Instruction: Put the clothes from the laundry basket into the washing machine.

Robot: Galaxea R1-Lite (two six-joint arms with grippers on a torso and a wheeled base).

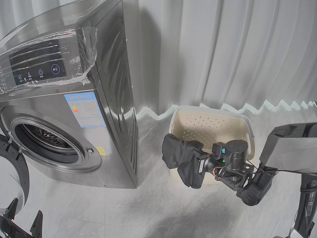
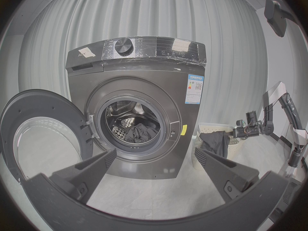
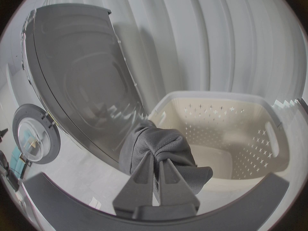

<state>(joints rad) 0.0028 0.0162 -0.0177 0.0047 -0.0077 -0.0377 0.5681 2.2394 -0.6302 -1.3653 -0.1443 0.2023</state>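
left gripper (image 1: 23, 217) spread wide, low by open door (image 1: 21, 172); washing machine (image 1: 66, 116) drum already has dark clothes (image 2: 139, 132); dark grey garment (image 1: 181, 159) hanging over laundry basket (image 1: 211, 126) rim, pinched tight in right gripper (image 3: 157, 159); reckon loose end could snag drum lip or slip out mid-swing; looks bunched, floppy

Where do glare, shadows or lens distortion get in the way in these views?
Head view: the plastic film on the washing machine throws streaky glare over the panel; the machine's shadow falls on the curtain. Left wrist view: fisheye bows that curtain, corners black, drum clothes readable. Right wrist view: same bowing; hazy reflections on the machine's side behind the right pincer.
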